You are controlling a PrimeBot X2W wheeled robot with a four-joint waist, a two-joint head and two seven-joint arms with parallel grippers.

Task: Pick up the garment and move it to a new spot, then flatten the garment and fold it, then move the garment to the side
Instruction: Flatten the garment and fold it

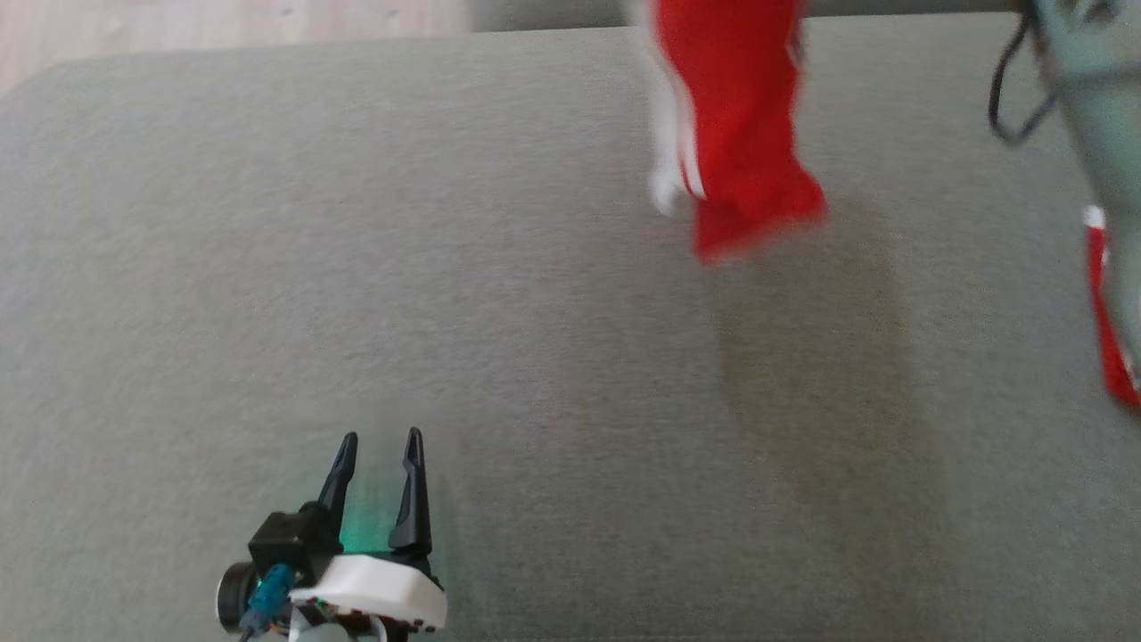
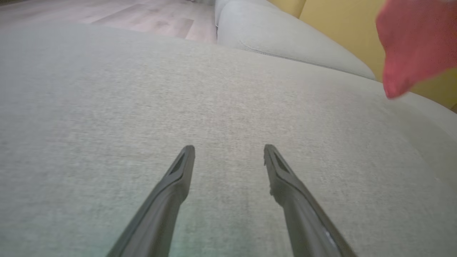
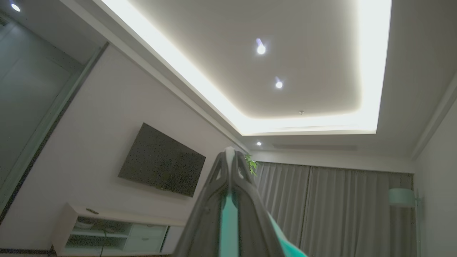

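The garment (image 1: 731, 125) is red with white trim. It hangs blurred in the air over the far side of the grey sofa cushion (image 1: 535, 339), and its upper end runs off the top of the head view. Another red strip (image 1: 1110, 339) shows at the right edge beside a pale forearm (image 1: 1105, 116). My left gripper (image 1: 381, 437) is open and empty, low over the cushion's near left. In the left wrist view the garment (image 2: 414, 46) hangs at the upper right, far from the left gripper (image 2: 229, 147). My right gripper (image 3: 231, 151) is shut and points up at the ceiling; a bit of white cloth shows between its fingertips.
A second cushion (image 2: 278, 35) adjoins the far side, with a yellow surface (image 2: 342, 21) behind it. Wooden floor (image 1: 223, 22) lies past the cushion's far left edge. A dark cable (image 1: 1012, 98) loops off the forearm. A wall television (image 3: 160, 160) and curtains (image 3: 339, 207) appear in the right wrist view.
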